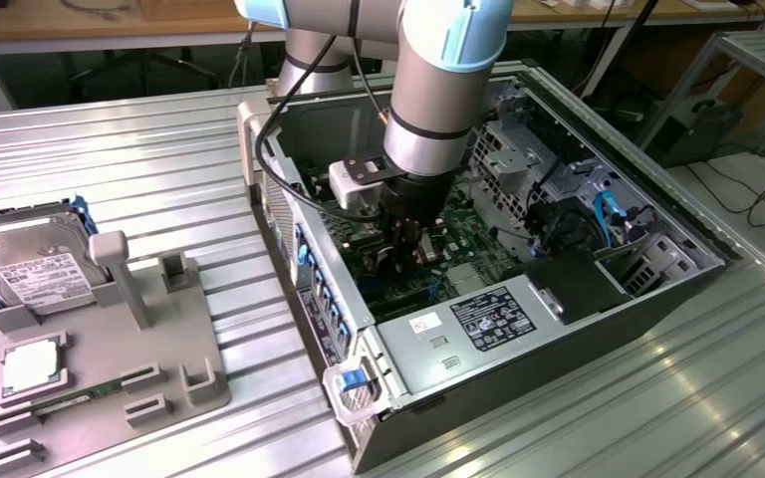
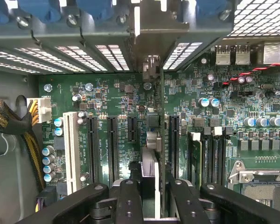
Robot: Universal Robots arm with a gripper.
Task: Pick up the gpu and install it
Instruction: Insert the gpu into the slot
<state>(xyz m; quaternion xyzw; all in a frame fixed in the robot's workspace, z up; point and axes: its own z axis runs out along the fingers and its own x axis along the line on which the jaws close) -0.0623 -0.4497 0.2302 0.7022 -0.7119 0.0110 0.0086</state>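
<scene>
The gpu (image 2: 151, 165) stands edge-on between my fingers, a thin green card running over the motherboard (image 2: 107, 93) toward the rear slot openings, where its metal bracket (image 2: 151, 28) sits against the case wall. My gripper (image 2: 156, 189) is shut on the card, one black finger (image 2: 130, 200) on each side. The card lies along a line between the black expansion slots (image 2: 113, 144); whether its edge is in a slot I cannot tell. In the exterior view the gripper (image 1: 409, 254) is deep inside the open computer case (image 1: 489, 319), just above the motherboard.
A bundle of power cables (image 2: 18, 126) and a white connector sit at one side of the board; the CPU socket (image 2: 259, 179) is at the other. Outside the case, a grey fixture (image 1: 104, 368) at the exterior view's left holds a silver hard drive (image 1: 31, 264).
</scene>
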